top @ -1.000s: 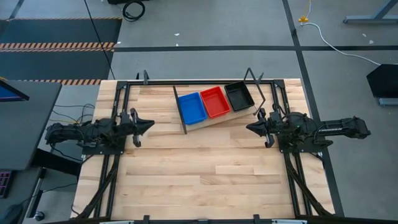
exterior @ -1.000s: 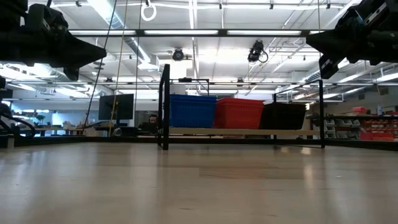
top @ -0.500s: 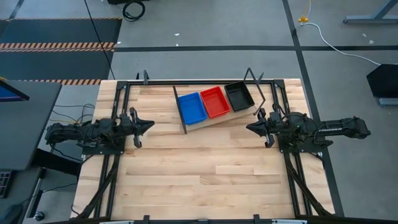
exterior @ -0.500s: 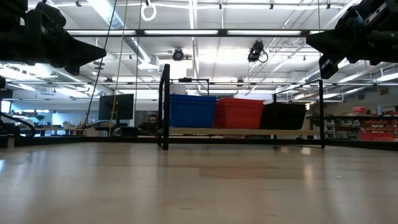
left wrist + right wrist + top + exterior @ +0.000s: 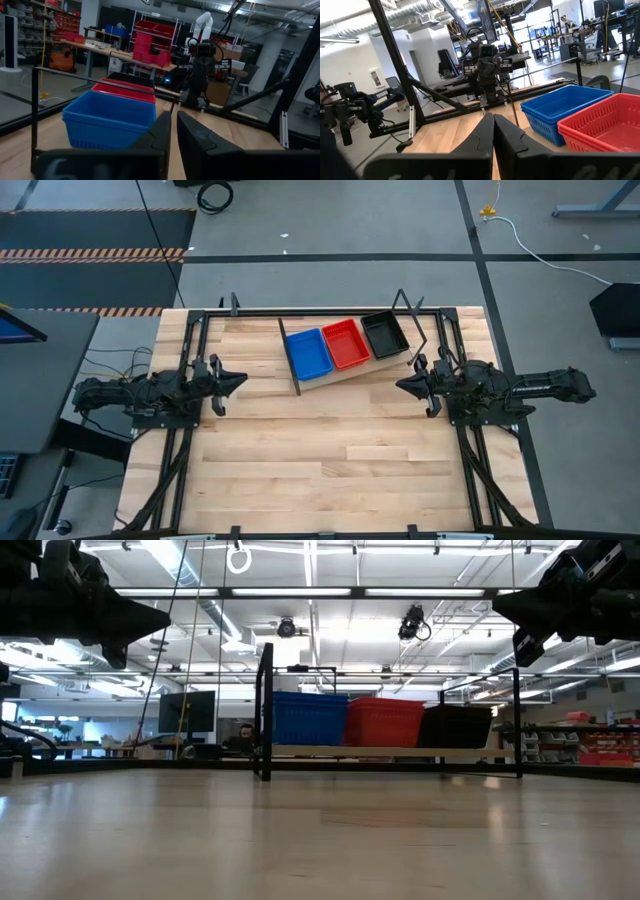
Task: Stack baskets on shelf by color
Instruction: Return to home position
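blurred marks [image 5: 65, 167], perhaps digits, on left pincer [image 5: 174, 117]

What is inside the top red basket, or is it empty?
Empty. The high view shows only bare red floor inside the red basket, and the right wrist view sees nothing in it either.

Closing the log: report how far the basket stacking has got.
Done, it seems: blue baskets, red baskets and black baskets sit side by side on the shelf; the count per stack cannot be told. In hand: nothing; the left gripper and right gripper hang shut and empty at opposite sides of the table. Left: no basket shows off the shelf.
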### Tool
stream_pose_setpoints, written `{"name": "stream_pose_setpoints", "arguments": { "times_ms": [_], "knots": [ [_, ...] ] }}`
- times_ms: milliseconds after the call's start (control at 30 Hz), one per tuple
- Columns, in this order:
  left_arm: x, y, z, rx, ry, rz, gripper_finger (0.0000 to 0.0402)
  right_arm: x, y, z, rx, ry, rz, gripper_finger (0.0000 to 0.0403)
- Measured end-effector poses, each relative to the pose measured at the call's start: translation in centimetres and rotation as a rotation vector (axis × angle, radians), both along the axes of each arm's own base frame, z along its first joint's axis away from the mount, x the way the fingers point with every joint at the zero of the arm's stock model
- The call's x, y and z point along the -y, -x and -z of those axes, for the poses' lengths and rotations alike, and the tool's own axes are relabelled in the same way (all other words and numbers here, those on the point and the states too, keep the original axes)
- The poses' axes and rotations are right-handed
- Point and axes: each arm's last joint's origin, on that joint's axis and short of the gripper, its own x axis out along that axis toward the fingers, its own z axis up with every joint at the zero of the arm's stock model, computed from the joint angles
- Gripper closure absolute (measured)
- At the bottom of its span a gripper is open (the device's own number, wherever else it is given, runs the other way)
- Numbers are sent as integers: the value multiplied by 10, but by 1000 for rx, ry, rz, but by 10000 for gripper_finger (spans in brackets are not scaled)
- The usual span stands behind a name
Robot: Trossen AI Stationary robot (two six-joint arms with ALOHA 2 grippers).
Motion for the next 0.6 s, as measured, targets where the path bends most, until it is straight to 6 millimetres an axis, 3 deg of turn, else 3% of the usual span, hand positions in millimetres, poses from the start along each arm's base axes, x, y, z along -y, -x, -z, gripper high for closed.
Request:
{"name": "stream_pose_setpoints", "arguments": {
  "times_ms": [600],
  "knots": [
    [0,0,-1,7,-1,2,369,0,0,0,0,0,0,394]
  ]
}}
